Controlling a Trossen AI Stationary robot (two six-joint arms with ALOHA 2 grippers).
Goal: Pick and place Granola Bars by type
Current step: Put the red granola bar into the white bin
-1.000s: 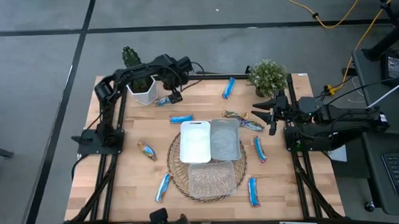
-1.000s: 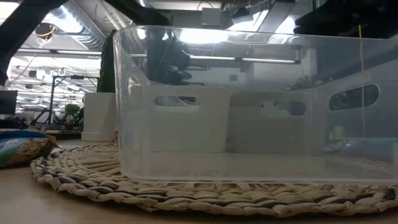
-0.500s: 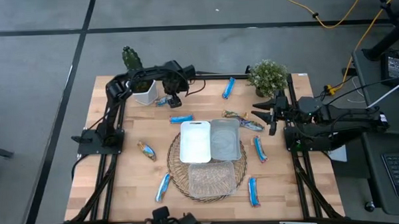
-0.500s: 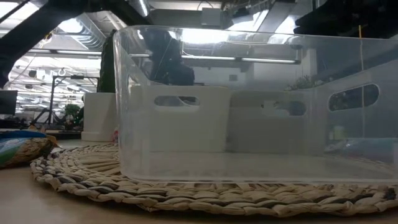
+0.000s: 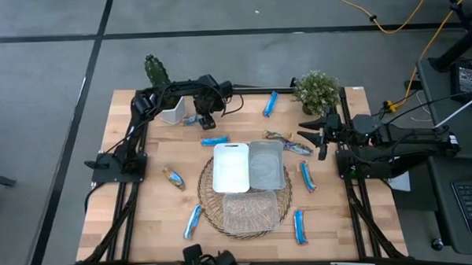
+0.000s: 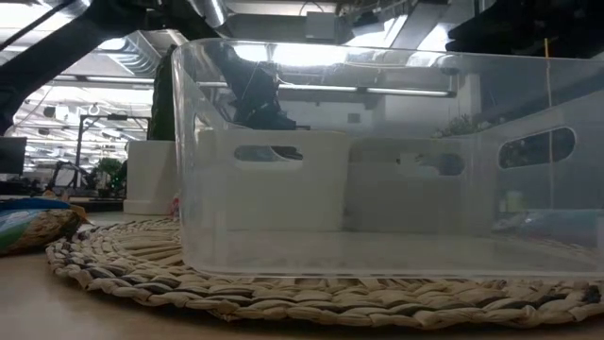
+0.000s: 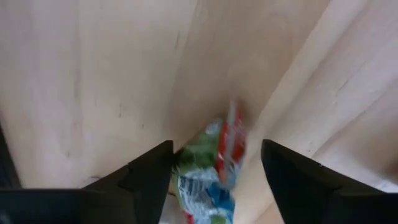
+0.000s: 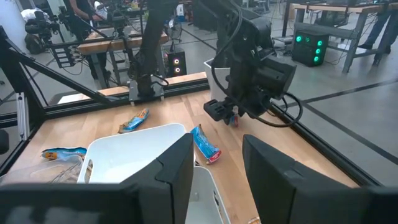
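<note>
Several granola bars lie scattered on the wooden table [image 5: 144, 199]. One blue, green and red bar [image 7: 211, 165] lies between the spread fingers of my left gripper [image 7: 216, 146], which hovers low over it next to the white planter [image 5: 171, 111]. In the high view this bar [image 5: 192, 119] pokes out beside the left gripper [image 5: 206, 122]. Other blue bars [image 5: 214, 140] [image 5: 270, 104] [image 5: 308, 177] lie around the trays, and a brownish one [image 5: 277, 136] lies near the grey tray. My right gripper [image 5: 321, 137] waits at the right edge, open and holding nothing.
A white tray [image 5: 231, 167] and a grey tray [image 5: 266, 164] stand side by side mid-table, with a clear tray [image 5: 250, 211] on a woven mat [image 5: 209, 198]. A leafy plant [image 5: 317, 90] stands at the back right. More bars [image 5: 193, 221] [image 5: 301, 226] [image 5: 174, 178] lie near the front.
The left arm has swung a little to the right and lowered over the bar by the planter, and its fingers have drawn closer together. The right arm has not moved.
</note>
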